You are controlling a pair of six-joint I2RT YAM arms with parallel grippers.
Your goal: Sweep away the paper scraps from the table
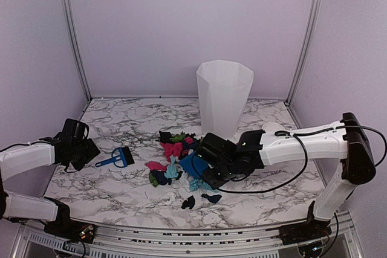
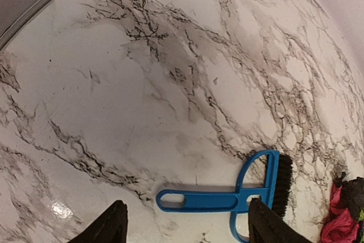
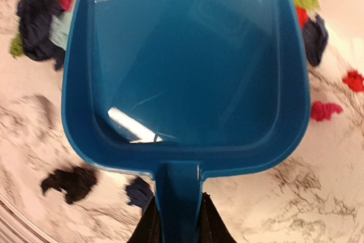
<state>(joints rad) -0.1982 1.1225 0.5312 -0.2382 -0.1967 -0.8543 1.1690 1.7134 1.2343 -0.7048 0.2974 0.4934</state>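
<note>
Right arm: reaches left from the right side, low over the table point(image 1: 121, 188); right gripper point(image 3: 177, 223) clenched on the dustpan point(image 3: 187, 66) handle.
Left arm: at the left edge; left gripper point(image 2: 187, 229) released, fingers spread, poised over the brush point(image 2: 227, 200) handle.
Surroundings: white bin point(image 1: 224, 98) stands beyond the dustpan.
Paper scraps point(image 1: 174, 152): heaped mid-table at the dustpan's mouth, some beside its handle, right of the brush.

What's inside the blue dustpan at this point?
Nothing: the dustpan interior shows bare blue plastic, while paper scraps lie beyond its lip and sides. The table under it is covered.
</note>
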